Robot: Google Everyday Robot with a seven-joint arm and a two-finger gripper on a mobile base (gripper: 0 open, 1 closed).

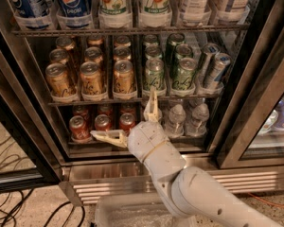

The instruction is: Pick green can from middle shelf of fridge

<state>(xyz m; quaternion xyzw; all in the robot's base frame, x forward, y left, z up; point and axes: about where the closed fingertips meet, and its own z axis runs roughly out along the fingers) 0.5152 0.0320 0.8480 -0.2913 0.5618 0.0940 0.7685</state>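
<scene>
The fridge [255, 103] stands open in front of me. Its middle shelf [109, 100] holds gold cans on the left and green cans on the right. The nearest green can [154, 76] is pale green with dark script, at the shelf's front; another green can [183, 75] stands to its right. My gripper [128, 119] is open, one finger [153, 107] pointing up just below the green can, the other finger [106, 136] pointing left before the red cans. It holds nothing.
Big soda bottles [113, 4] fill the rack above. Slim silver-blue cans [213, 70] lean at the middle shelf's right. Red cans [103, 123] and water bottles [187, 119] fill the rack below. A clear tray [128, 214] is at the bottom; cables [9, 207] lie on the floor.
</scene>
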